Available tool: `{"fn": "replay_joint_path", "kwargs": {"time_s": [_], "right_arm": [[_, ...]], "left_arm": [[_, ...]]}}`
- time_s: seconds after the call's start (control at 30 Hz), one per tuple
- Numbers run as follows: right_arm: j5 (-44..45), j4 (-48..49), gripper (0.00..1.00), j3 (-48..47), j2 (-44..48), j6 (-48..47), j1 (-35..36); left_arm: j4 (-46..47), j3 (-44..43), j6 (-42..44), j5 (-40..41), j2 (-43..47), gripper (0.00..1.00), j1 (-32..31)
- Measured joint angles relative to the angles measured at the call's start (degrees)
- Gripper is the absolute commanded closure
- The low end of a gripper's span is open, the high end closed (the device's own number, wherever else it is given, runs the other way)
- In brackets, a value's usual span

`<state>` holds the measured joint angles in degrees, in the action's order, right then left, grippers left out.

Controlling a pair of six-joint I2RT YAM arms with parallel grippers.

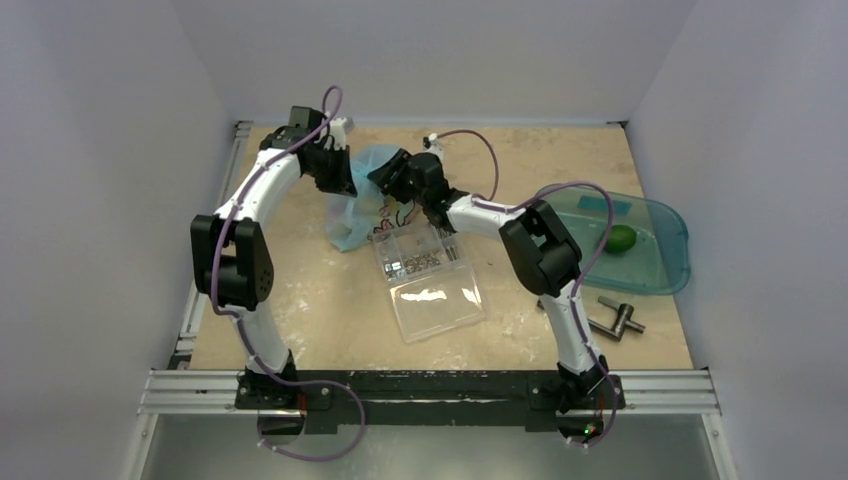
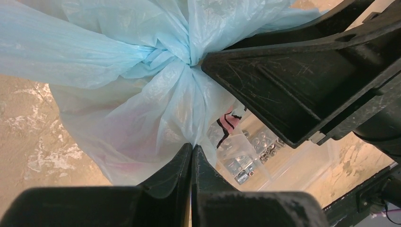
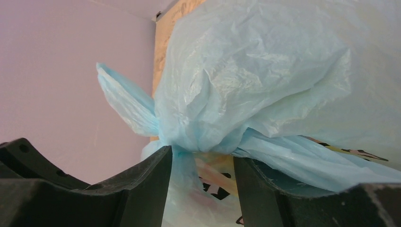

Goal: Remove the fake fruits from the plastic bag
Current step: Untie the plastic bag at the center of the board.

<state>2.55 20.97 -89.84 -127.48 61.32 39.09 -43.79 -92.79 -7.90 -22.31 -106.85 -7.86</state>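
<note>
Left pincer (image 2: 191, 150) is squeezed tight together on the thin skin of the blue bag (image 2: 118, 94). Right pincer (image 3: 203, 158) has its fingers apart, and a twisted strip of the bag runs down between them. The bag bulges just past both pincer tips. Close by the pincers, a clear box (image 1: 435, 290) with small metal bits sits on the desk (image 1: 320, 310). One green fruit (image 1: 621, 238) lies well away from both pincers, in a blue-green tray (image 1: 680, 262).
</note>
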Motion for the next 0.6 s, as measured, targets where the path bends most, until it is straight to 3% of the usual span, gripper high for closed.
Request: {"fn": "replay_joint_path", "kwargs": {"time_s": [0.23,0.6], "right_arm": [[0.5,1.6,0.50,-0.7,-0.3,4.5,0.4],[0.8,3.2,0.95,-2.0,-1.2,8.2,0.6]], "left_arm": [[-0.7,0.0,0.0,0.0,-0.1,1.00,-0.1],[-0.9,0.0,0.0,0.5,-0.1,1.00,-0.2]]}}
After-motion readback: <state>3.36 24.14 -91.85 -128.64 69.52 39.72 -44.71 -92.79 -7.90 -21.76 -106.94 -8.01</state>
